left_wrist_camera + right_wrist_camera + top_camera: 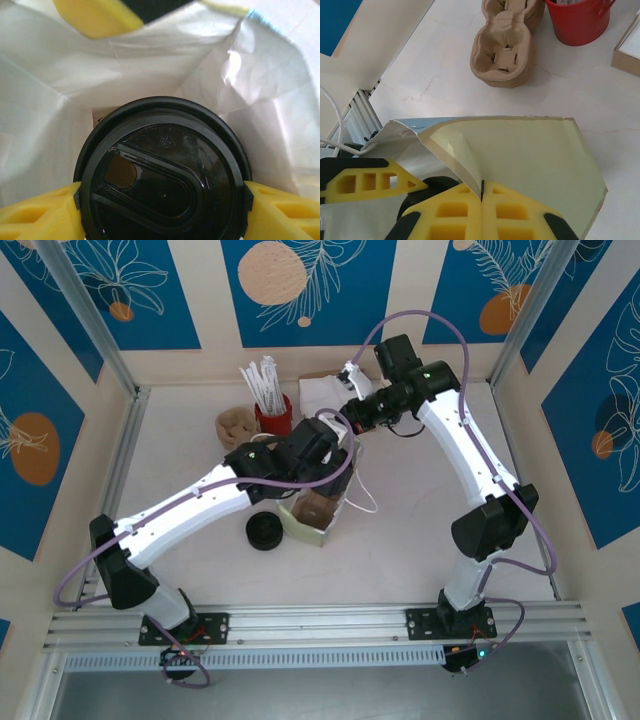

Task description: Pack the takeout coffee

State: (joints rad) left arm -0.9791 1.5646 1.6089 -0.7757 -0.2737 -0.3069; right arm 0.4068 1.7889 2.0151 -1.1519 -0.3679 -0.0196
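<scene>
takeout coffee (162,170): down in the mouth of the paper bag (530,155), upright as far as I can see, black lid facing the left wrist cam, sip hole on the left side of the lid. can't tell if the bottom is touching the bag floor

left gripper (161,197): clamped on the takeout coffee, one yellow finger (42,212) on each side just under the lid rim, so the jaws sit pretty wide

right gripper (481,200): pinched tight together on the top edge of the paper bag, holding that flap up so the mouth is open

paper bag: white inside, pale yellowish outside, standing mid-table under both wrists. its walls wrap around the cup on every side the left wrist cam shows

black disc (265,532): low flat lid thing, on the table (420,530) just left of the bag, nobody touching it

red cup (273,418): near the back, stuffed with white wrapped sticks

cup carriers (502,55): brown pulp ones, stacked right beside the red cup, well apart from the bag
</scene>
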